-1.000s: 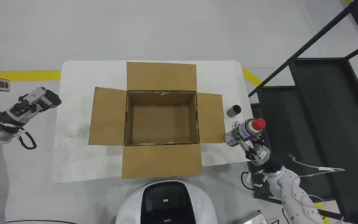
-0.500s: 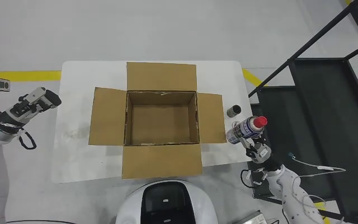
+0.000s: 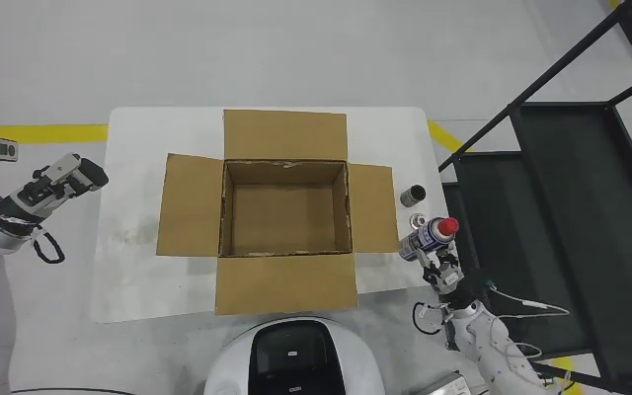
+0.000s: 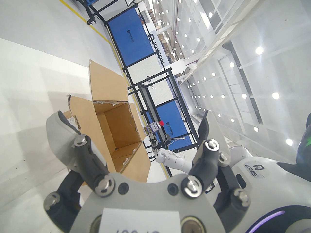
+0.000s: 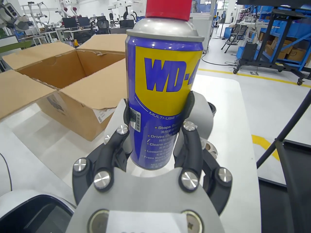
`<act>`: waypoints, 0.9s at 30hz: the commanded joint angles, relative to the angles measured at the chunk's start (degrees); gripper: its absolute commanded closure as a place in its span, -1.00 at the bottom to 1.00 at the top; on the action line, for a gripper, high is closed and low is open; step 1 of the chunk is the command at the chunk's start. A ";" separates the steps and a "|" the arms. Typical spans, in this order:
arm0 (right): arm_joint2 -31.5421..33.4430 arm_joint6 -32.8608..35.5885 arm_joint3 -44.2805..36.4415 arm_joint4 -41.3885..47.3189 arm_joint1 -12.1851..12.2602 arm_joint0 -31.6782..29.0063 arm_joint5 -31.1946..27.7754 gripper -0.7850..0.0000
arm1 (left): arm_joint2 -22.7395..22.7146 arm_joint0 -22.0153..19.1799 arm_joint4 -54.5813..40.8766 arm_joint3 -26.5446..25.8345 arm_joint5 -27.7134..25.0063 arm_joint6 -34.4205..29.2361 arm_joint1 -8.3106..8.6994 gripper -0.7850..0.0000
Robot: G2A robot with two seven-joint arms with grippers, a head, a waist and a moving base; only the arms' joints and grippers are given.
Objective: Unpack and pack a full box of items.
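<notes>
Right gripper (image 5: 159,109): it is clamping its two dark fingers (image 5: 192,105) on the lower body of the spray can (image 5: 165,73), one finger on each side. The can is blue and yellow with a grey shoulder and a red cap, and it is sitting upright in the grip. In the top view the right gripper (image 3: 439,265) is holding the can (image 3: 428,235) at the right edge of the table (image 3: 148,148), near the front right corner and just beside the box's right flap. Whether the can's base is touching the table cannot be told.

Left gripper (image 4: 131,120): its fingers are standing wide apart. In the top view the left gripper (image 3: 64,178) is hanging over the floor beyond the table's left edge, well apart from the box.

Box (image 3: 286,133): the cardboard box is sitting at the middle of the white table with all four flaps folding outward and lying open. The left wrist view is looking into its brown interior (image 4: 109,86).

Small dark cylinder (image 3: 413,195): it is standing upright on the table just beside the right flap, behind the can.

Surroundings: a black metal frame (image 3: 553,197) is standing to the right of the table, and a yellow floor line (image 3: 49,131) is running to its left.
</notes>
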 commanded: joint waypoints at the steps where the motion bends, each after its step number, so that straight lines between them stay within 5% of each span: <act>1: -2.03 -1.49 3.96 0.10 -0.59 2.62 0.94 1.00 | 0.00 0.00 0.00 0.00 0.00 0.00 0.00 -1.00; 12: -7.65 -5.98 21.14 1.79 -3.20 13.49 4.95 1.00 | 0.00 0.00 0.00 0.00 0.00 0.00 0.00 -1.00; 27: -11.88 -10.67 34.36 2.41 -5.94 20.94 9.49 1.00 | 0.00 0.00 0.00 0.00 0.00 0.00 0.00 -1.00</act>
